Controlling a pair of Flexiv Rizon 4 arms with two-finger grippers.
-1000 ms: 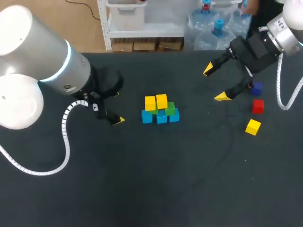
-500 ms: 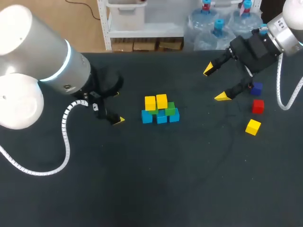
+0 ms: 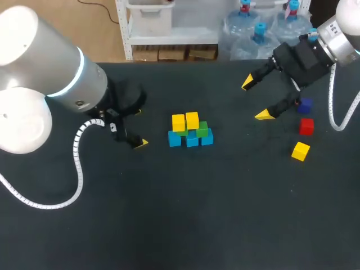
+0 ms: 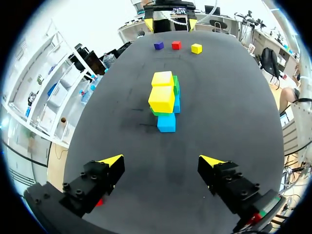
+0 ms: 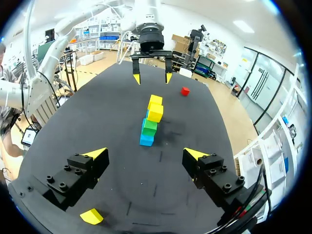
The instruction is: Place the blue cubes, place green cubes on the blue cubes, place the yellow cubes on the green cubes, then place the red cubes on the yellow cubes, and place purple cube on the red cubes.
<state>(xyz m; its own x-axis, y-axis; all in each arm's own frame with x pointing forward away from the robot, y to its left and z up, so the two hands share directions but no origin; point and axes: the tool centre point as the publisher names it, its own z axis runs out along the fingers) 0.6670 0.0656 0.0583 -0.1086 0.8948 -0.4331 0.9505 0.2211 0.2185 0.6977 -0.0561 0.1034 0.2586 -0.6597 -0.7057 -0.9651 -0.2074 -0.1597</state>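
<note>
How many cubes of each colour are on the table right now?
blue cubes: 3
green cubes: 2 in sight; a third may hide under the yellows
yellow cubes: 3
red cubes: 2, one clear only in the right wrist view
purple cube: 1
total: 11 in sight

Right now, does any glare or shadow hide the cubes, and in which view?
Head view: even light, no glare; the stack of cubes stands out from the dark table, but the purple cube looks dim close to the right gripper. Left wrist view: only a faint shadow on the table beside the stack. Right wrist view: the same, all colours clear.
</note>
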